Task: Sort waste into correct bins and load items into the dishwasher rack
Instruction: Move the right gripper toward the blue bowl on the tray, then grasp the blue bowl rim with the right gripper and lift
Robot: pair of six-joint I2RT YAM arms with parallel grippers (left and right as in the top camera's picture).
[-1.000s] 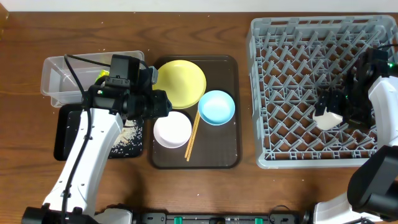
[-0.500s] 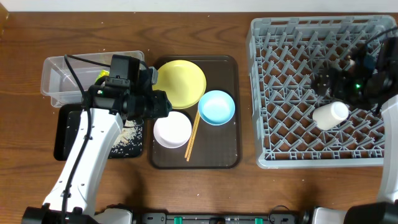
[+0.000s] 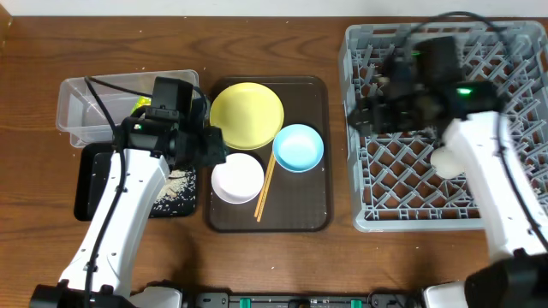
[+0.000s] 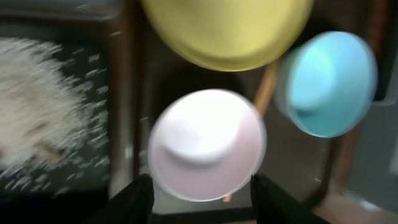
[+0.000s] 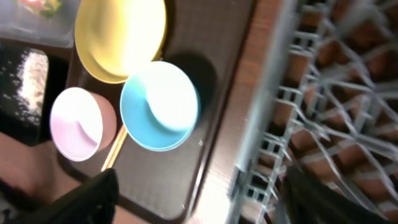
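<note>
The yellow plate (image 3: 247, 114), blue bowl (image 3: 298, 146), white bowl (image 3: 237, 178) and chopsticks (image 3: 267, 186) sit on the brown tray (image 3: 308, 214). My left gripper (image 3: 214, 147) is open and empty well above the table, near the white bowl (image 4: 205, 143). My right gripper (image 3: 364, 115) is open and empty over the grey rack's (image 3: 505, 218) left edge; in its view, its fingers (image 5: 199, 199) hover between the tray and the rack (image 5: 329, 93). The pale cup (image 3: 451, 158) lies in the rack. The wrapper (image 3: 141, 104) lies in the clear tub (image 3: 81, 98).
Rice (image 3: 175, 192) is spread on the black tray (image 3: 90, 184), left of the brown tray and in front of the clear tub. The rice also shows in the left wrist view (image 4: 37, 124). Bare wooden table runs between the brown tray and the rack.
My right gripper let go of the cup, which now lies in the rack, and swung left across the rack toward the brown tray. My left arm shifted only slightly.
</note>
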